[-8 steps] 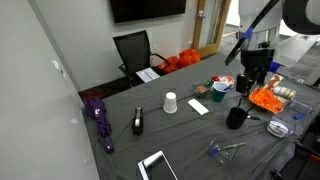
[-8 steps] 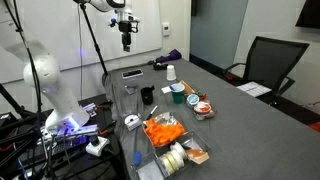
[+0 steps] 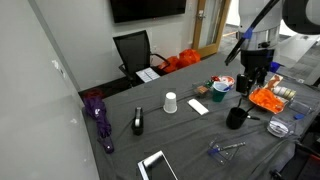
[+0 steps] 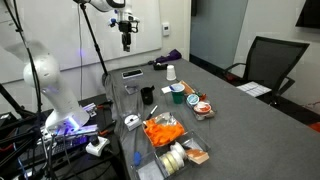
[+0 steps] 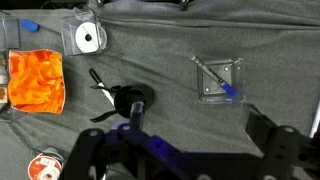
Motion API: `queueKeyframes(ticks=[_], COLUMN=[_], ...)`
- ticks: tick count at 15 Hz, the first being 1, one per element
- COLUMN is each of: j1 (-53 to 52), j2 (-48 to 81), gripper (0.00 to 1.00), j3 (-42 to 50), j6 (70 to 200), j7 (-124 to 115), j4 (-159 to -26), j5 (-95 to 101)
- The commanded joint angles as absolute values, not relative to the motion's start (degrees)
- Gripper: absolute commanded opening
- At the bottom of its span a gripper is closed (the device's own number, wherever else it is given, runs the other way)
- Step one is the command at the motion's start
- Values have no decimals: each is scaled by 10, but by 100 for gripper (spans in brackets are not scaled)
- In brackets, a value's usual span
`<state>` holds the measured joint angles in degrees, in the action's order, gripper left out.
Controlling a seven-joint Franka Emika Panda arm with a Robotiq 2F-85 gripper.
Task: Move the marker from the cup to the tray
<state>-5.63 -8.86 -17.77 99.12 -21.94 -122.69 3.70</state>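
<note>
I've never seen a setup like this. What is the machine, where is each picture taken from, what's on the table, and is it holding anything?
The machine is a single robot arm that ends in a two-fingered gripper. Two pictures come from cameras standing away from the robot, looking at a grey table from different places. The third comes from a camera on the wrist, looking down past the gripper's fingers.

On the table are a teal cup, a black cup, a white paper cup, an orange tray, a tape roll and a purple umbrella.

The gripper hangs above the table with its fingers apart. It holds nothing.
</note>
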Motion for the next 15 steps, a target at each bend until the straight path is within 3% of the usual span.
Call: queueKeyframes(ticks=[1,15], j1=[-74,-77], j2=[-87,-95], gripper=[100,100], j3=[-162,-155], j6=[990,1025], j7=[-222,-217], j4=[-1226,-1241], j5=[39,43])
